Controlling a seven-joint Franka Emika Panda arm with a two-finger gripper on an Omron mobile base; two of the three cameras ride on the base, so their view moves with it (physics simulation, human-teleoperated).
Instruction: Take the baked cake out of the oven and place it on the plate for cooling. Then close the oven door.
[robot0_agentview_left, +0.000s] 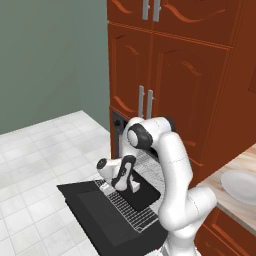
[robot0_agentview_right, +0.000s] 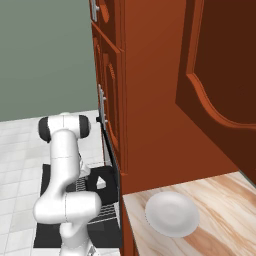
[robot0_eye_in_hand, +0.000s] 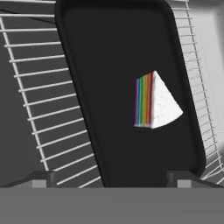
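One cake (robot0_eye_in_hand: 155, 103) ahead of open claw (robot0_eye_in_hand: 111, 179)

- The oven door (robot0_agentview_left: 95, 212) is dropped flat, sticking out over the floor (robot0_agentview_left: 35, 150) in front of the oven (robot0_agentview_left: 118, 131).
- A wire rack (robot0_agentview_left: 129, 210) is pulled out above the door, and a tray (robot0_agentview_left: 145, 194) sits on it.
- The cake (robot0_eye_in_hand: 155, 101) lies on the tray (robot0_eye_in_hand: 118, 65), off to one side in the hand view, well inside the rim.
- The gripper (robot0_agentview_left: 127, 186) hangs over the tray, just above it.
- Cabinets (robot0_agentview_left: 170, 75) stack above the oven and run on to its right.
- The counter (robot0_agentview_right: 220, 210) is right of the oven, with the plate (robot0_agentview_right: 172, 214) on it near the front edge, well apart from the tray.
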